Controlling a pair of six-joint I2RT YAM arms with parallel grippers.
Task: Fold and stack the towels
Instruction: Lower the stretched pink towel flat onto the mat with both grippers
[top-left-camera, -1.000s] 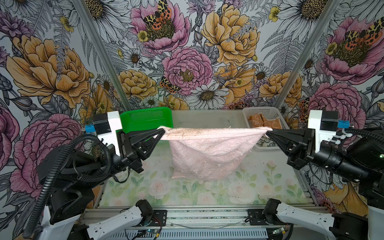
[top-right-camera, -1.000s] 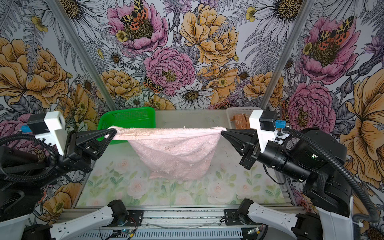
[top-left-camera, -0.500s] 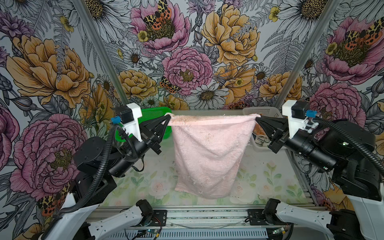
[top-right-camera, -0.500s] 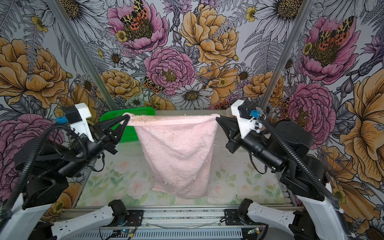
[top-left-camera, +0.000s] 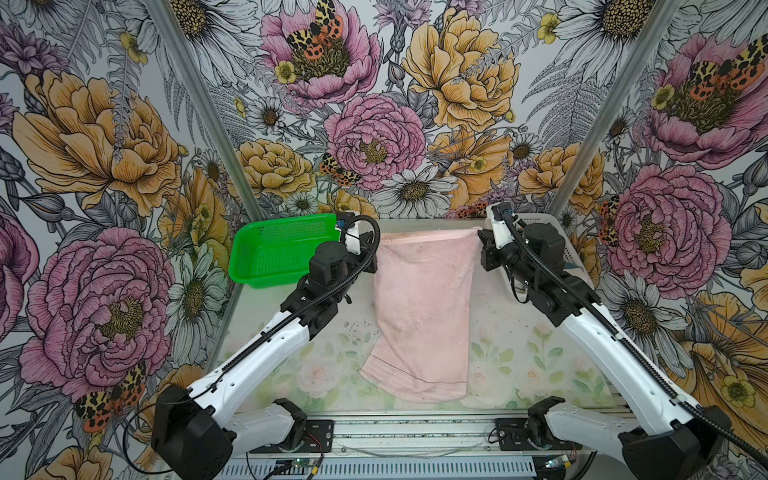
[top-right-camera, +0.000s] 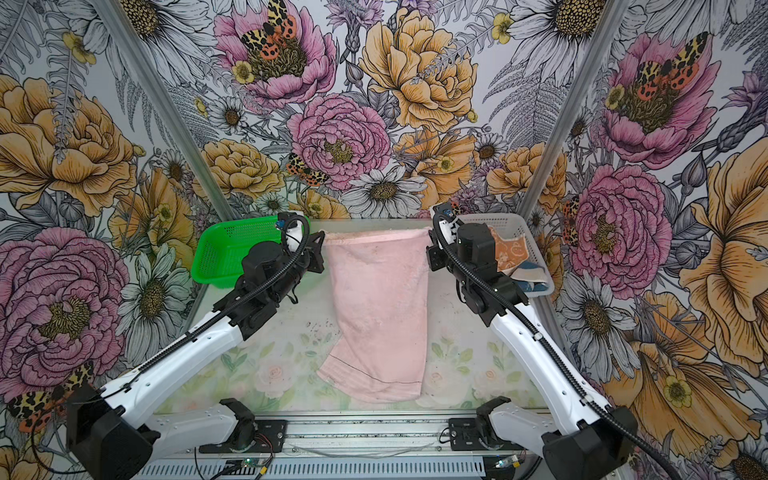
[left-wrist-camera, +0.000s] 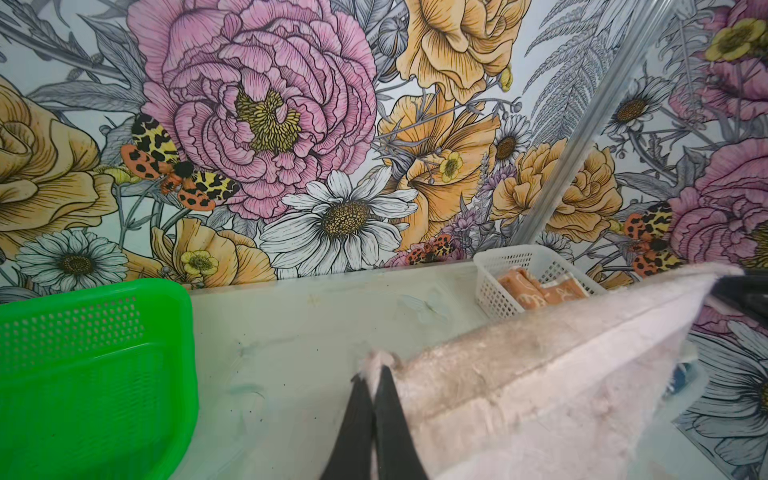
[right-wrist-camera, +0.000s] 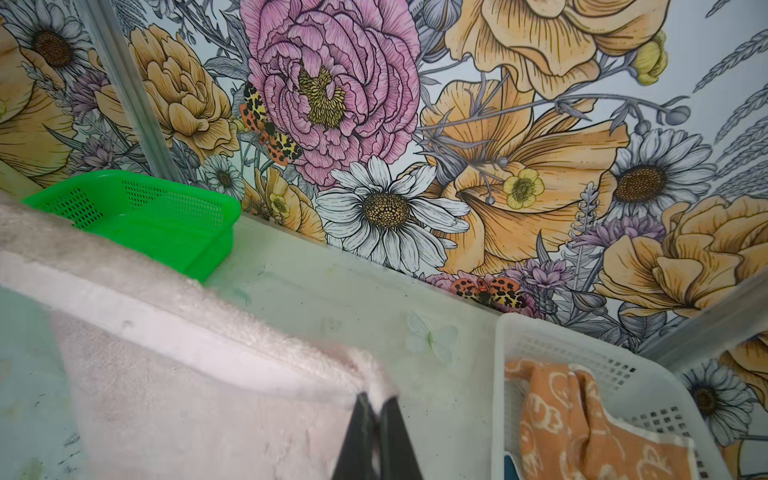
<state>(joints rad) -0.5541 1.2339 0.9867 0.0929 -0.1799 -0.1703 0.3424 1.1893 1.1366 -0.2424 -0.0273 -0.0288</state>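
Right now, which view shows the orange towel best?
The right wrist view: the orange towel is large in the white basket. The left wrist view shows it small; in a top view the right arm covers part.

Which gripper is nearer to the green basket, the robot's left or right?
Left. The left gripper, pinching one far corner of the pink towel, sits right beside the green basket. The right gripper holds the other far corner, across the towel's width, next to the white basket.
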